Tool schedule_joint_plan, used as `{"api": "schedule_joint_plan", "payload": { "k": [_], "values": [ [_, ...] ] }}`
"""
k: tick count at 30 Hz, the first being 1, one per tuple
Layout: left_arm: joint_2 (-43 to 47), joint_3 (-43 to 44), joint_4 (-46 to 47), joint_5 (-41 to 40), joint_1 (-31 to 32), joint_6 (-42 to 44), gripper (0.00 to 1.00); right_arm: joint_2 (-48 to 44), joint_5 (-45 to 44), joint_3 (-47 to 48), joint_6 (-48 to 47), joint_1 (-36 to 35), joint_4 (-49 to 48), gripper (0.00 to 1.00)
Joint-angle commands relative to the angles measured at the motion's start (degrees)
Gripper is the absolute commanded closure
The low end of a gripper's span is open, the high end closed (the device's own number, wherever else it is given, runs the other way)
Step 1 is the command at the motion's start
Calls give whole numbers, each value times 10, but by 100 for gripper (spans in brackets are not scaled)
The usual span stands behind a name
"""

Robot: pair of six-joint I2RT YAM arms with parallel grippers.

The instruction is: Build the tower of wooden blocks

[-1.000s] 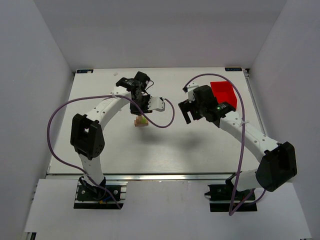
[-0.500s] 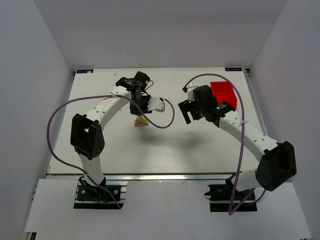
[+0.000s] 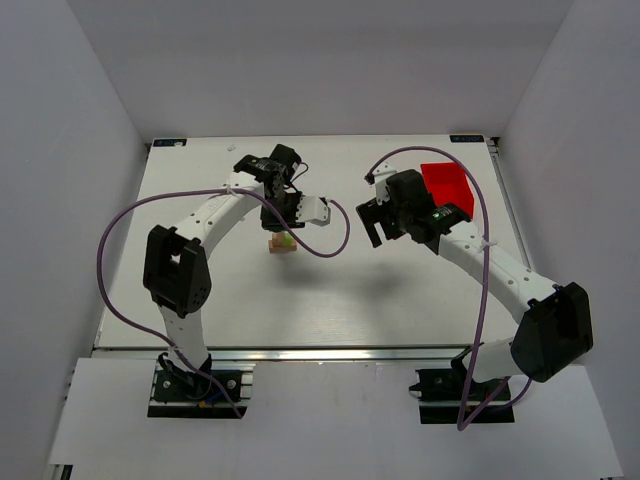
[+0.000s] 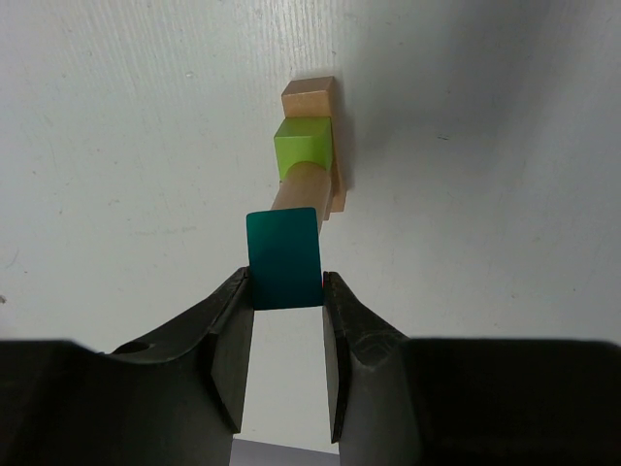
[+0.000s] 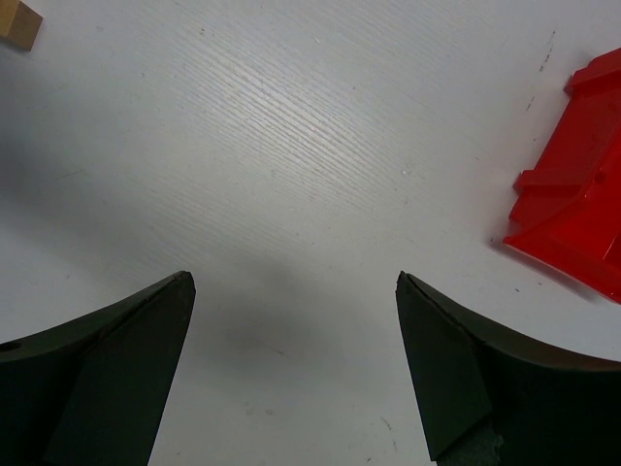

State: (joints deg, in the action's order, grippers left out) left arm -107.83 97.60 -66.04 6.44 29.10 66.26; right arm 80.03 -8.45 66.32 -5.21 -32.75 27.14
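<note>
The wood block tower (image 4: 307,155) stands on the white table: a tan block at the base, a lime-green block (image 4: 303,144) above it and a tan block on top. From above, the tower (image 3: 280,243) is a small stack just in front of my left gripper (image 3: 284,224). My left gripper (image 4: 283,283) is shut on a teal block (image 4: 283,254), which hangs right over the top of the stack; I cannot tell whether it touches. My right gripper (image 3: 376,222) hovers open to the right with nothing between its fingers (image 5: 146,330).
A red plastic bin (image 3: 445,185) sits at the back right, just behind my right arm; its edge (image 5: 577,209) is in the right wrist view. The corner of a tan block (image 5: 17,24) peeks into that view at the top left.
</note>
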Motion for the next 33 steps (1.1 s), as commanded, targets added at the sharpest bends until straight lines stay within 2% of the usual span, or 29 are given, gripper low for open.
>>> {"api": "schedule_joint_plan", "payload": {
  "k": [1,9,33],
  "values": [
    [5,11,-8,13,2,12,100,1,2,26,-8,-2,1,11],
    [7,15,-14,16,0,16,93,1,-3,28,-7,-1,5,10],
    [7,-4,7,9,3,12,93,5,-9,26,-5,-2,8,11]
  ]
}}
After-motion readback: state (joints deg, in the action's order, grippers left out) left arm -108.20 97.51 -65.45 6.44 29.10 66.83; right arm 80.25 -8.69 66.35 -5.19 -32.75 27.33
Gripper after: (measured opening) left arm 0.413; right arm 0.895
